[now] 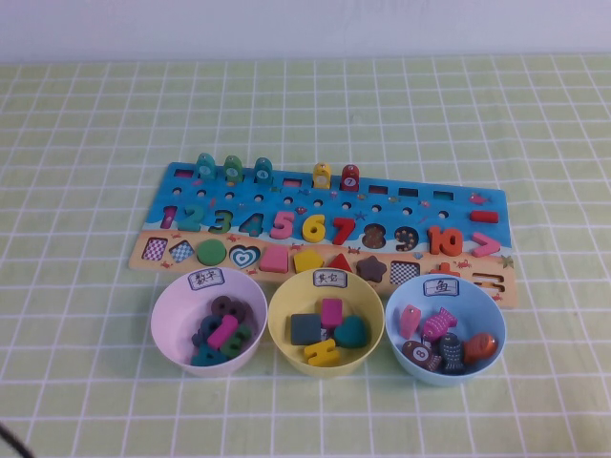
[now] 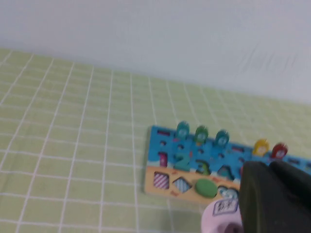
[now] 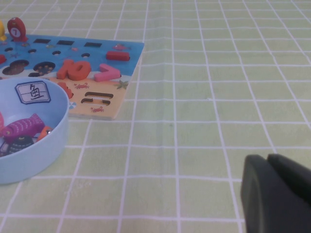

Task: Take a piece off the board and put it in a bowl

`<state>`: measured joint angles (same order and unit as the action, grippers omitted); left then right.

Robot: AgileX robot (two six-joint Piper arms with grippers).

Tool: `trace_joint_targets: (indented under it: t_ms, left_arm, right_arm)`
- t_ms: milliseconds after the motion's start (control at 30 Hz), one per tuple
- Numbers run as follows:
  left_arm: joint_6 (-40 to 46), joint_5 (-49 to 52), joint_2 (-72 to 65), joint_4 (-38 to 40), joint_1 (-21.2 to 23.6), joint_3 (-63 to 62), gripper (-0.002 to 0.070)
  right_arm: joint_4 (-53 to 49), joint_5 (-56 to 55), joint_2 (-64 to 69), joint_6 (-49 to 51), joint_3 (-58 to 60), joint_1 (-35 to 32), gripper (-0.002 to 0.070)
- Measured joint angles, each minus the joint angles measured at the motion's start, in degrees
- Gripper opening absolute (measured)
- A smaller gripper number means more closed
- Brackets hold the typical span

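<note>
Teal 2 point(image 1: 194, 218) seated on board point(image 1: 458, 205), between the 1 and green 3 point(image 1: 221, 221). Pink bowl point(image 1: 168, 315) just in front, beside yellow bowl point(image 1: 283, 324). Left gripper point(image 2: 274, 199) raised near pink bowl, right gripper point(image 3: 277, 194) over bare cloth; both closed.

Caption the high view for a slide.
Number board behind pink bowl, yellow bowl and blue bowl; teal 2 still seated; neither gripper visible.

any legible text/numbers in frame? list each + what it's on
"1 2 3 4 5 6 7 8 9 10": numeral pieces on the board; the teal "2" in place.
"鱼": blue bowl label.
Pink bowl and yellow bowl labels: handwritten, unreadable.
Left gripper, right gripper: unmarked.
</note>
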<state>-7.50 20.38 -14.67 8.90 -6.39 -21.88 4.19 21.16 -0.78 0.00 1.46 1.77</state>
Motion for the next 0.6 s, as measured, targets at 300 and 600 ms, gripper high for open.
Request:
trace_joint_targets:
  t_ms: [300, 600]
  left_arm:
    - [18.4, 26.0, -32.8, -2.7, 0.0, -30.4, -0.0004]
    - [24.8, 35.3, -61.0, -6.1, -4.4, -53.3, -0.0004]
  right_arm:
    - [0.0, 0.0, 0.0, 0.0, 0.0, 0.0, -0.0019]
    - [0.0, 0.0, 0.0, 0.0, 0.0, 0.0, -0.0019]
